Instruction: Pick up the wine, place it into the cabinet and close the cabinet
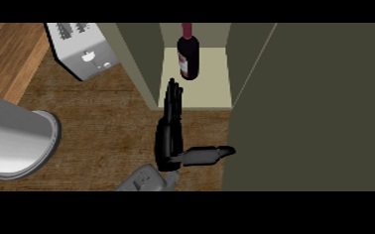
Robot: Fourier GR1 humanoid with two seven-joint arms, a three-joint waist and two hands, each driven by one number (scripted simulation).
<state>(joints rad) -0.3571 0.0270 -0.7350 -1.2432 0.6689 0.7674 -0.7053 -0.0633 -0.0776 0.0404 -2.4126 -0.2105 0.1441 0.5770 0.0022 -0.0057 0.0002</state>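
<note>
Inside open cabinet wine bottle upright, robot hand open at shelf edge

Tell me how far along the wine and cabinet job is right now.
Done: the wine bottle stands upright inside the cabinet, on its pale shelf. In hand: nothing; the one hand in view is open, fingers straight toward the shelf, apart from the bottle; I cannot tell which hand it is. Left: closing up, since the cabinet door at the right stands open.

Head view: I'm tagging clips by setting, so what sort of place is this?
Probably a kitchen: a wooden counter bearing a toaster, an open cabinet holding a wine bottle.
</note>
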